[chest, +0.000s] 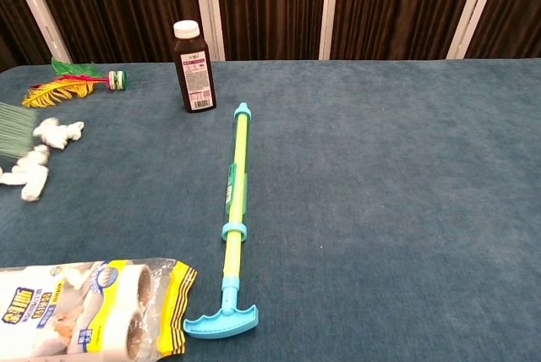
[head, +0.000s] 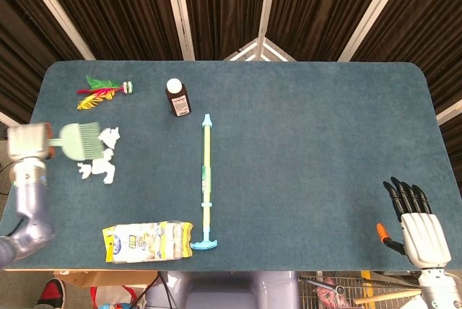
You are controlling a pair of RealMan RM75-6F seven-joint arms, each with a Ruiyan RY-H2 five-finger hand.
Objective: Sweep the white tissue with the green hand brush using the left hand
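Lying just beside left hand: white tissue.

The table wears a matt, short-napped teal cloth, like felt or low carpet. The tissue is crumpled white paper, soft and dull. The brush looks like pale green plastic with fine bristles, blurred here. The bottle is dark, slightly glossy plastic with a white cap and paper label. The long rod is smooth, shiny plastic in yellow and light blue. The packet is glossy, crinkled printed film. The feathers look soft and bright. The right hand has a smooth white shell and black matt fingers.
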